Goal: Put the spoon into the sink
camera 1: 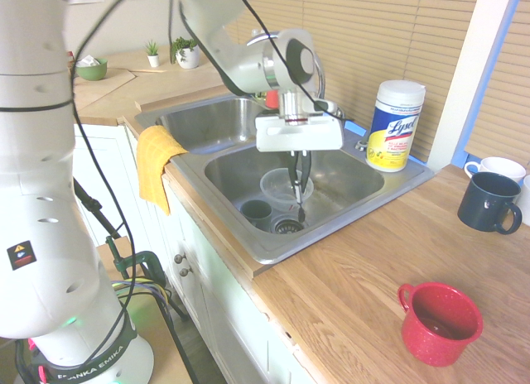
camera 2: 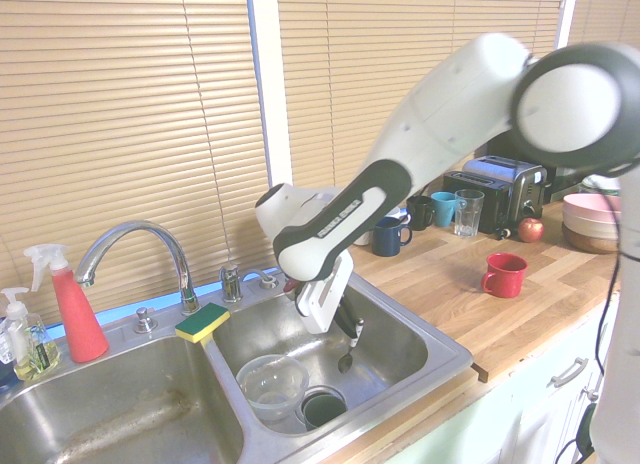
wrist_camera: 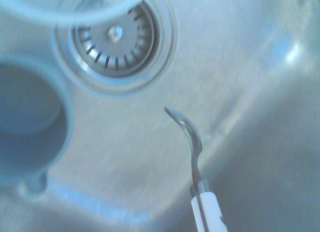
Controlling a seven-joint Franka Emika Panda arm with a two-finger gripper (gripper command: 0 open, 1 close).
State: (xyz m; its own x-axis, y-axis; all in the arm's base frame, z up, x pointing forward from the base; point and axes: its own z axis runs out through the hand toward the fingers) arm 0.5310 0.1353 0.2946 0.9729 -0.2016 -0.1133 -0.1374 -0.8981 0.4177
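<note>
While the hand (camera 1: 299, 184) grips the spoon (camera 1: 301, 208) above it, the sink (camera 1: 348, 204) holds a clear bowl (camera 1: 278, 185) and dark cup (camera 1: 256, 211)

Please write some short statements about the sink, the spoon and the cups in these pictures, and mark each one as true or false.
1. The pincer holds the small silvery metal spoon above the right-hand basin of the stainless-steel double sink. True.
2. The spoon already lies flat on the basin floor. False: it hangs bowl down from the shut pincer, over the floor beside the round drain.
3. A clear plastic bowl and a dark cup are inside the same basin. True.
4. The red speckled mug stands inside the sink. False: it stands on the wooden counter.
5. The yellow cloth hangs over the sink's front edge. True.
</note>
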